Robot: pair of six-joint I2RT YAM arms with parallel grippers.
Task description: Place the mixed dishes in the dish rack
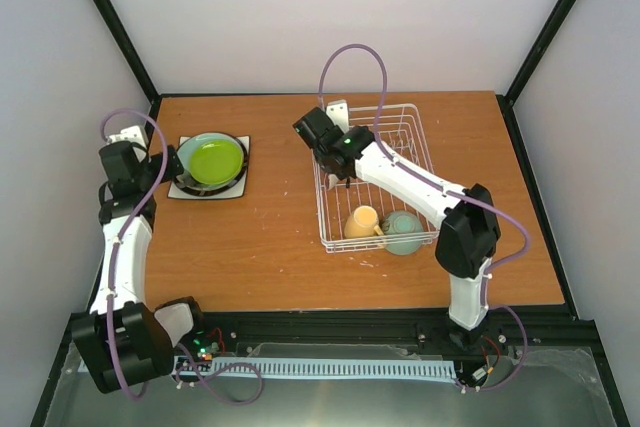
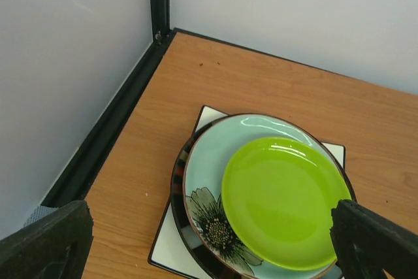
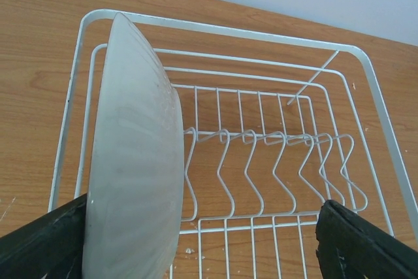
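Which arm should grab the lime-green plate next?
Left. The left hand, open, hovers close by the lime-green plate; the right hand is far off, over the dish rack.

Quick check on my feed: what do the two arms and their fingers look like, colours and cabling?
Both match: the left arm and right arm have white links between chunky black joint housings, each trailed by a looping purple cable. A green light glows near the right wrist. The fingers are black and blocky.
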